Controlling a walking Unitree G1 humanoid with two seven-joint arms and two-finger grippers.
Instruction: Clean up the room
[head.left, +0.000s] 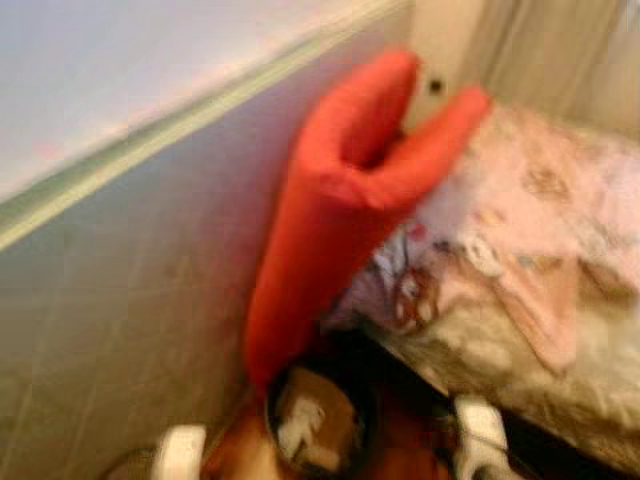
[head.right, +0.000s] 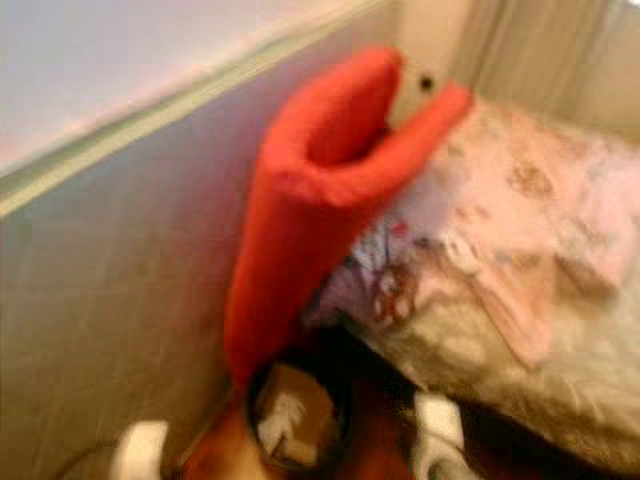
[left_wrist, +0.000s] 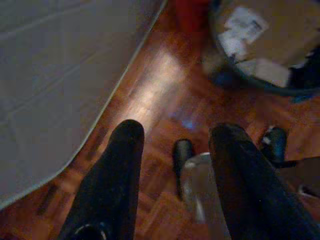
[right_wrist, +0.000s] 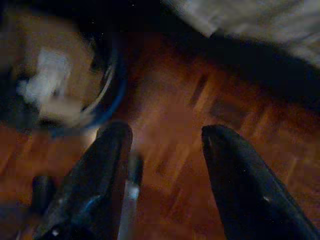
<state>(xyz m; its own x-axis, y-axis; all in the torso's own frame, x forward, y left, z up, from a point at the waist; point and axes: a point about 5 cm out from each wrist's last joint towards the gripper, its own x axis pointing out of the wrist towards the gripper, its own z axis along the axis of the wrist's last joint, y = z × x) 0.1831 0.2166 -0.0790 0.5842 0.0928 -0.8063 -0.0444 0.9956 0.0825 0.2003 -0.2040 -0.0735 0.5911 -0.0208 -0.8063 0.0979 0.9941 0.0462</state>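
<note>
**Both end effectors empty above the floor; bin ahead, nothing yet picked up**

The left end effector (left_wrist: 175, 145) hangs low over the wooden floor (left_wrist: 150, 100), its two black fingers spread apart with nothing between them. The right end effector (right_wrist: 165, 145) is in the same condition: fingers parted, released, bare parquet showing in the gap.

In the head views, heavily blurred, a red cushion (head.left: 340, 200) leans upright at centre frame, wedged between the grey-white wall panel (head.left: 120, 300) on the left and the bed (head.left: 560, 340) on the right. The bed carries a rumpled pink patterned cover (head.left: 540, 230) that spills over its near edge. At lower centre, at the foot of the cushion, stands a dark round waste bin (head.left: 315, 415) holding cardboard and crumpled paper; it also appears at the upper right of the left wrist view.

Assessment: the blur suggests the robot is moving, so the step in hand looks like approach and survey rather than grasping. The next move calls for settling the view, choosing one item, probably the cushion or loose litter, and bringing an open end effector to it.
</note>
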